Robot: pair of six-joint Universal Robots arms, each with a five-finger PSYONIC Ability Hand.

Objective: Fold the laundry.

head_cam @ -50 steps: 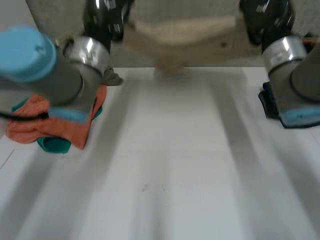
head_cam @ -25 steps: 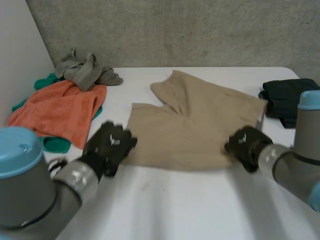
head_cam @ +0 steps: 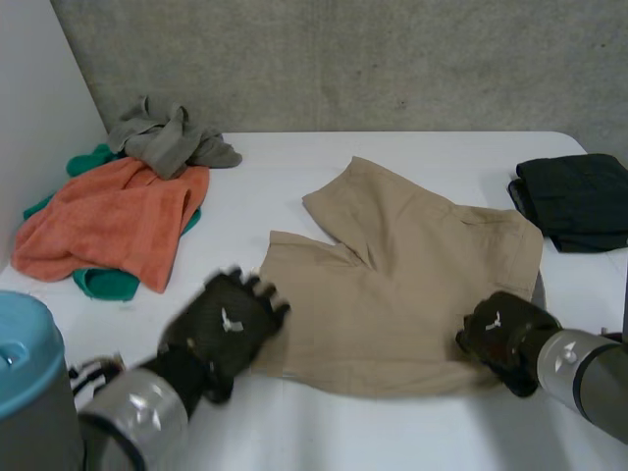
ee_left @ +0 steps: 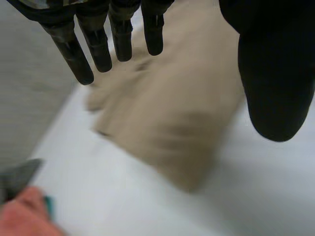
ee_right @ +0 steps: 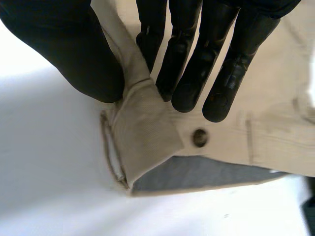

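Flat tan shorts [head_cam: 412, 275] on tabletop [head_cam: 392, 432]: right robot hand [head_cam: 500, 334] pinches the waistband [ee_right: 147, 128]; left robot hand [head_cam: 224, 324], fingers spread and empty, hovers over near-left leg hem [ee_left: 162, 147].

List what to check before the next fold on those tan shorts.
1. Grip of right robot hand on the shorts at the waistband corner: ok, pinched against the thumb.
2. Grip of left robot hand on the shorts: not ok, fingers straight above a leg.
3. Shorts spread flat: ok.
4. Orange towel apart from the shorts: ok.
5. Black garment apart from the shorts: ok.
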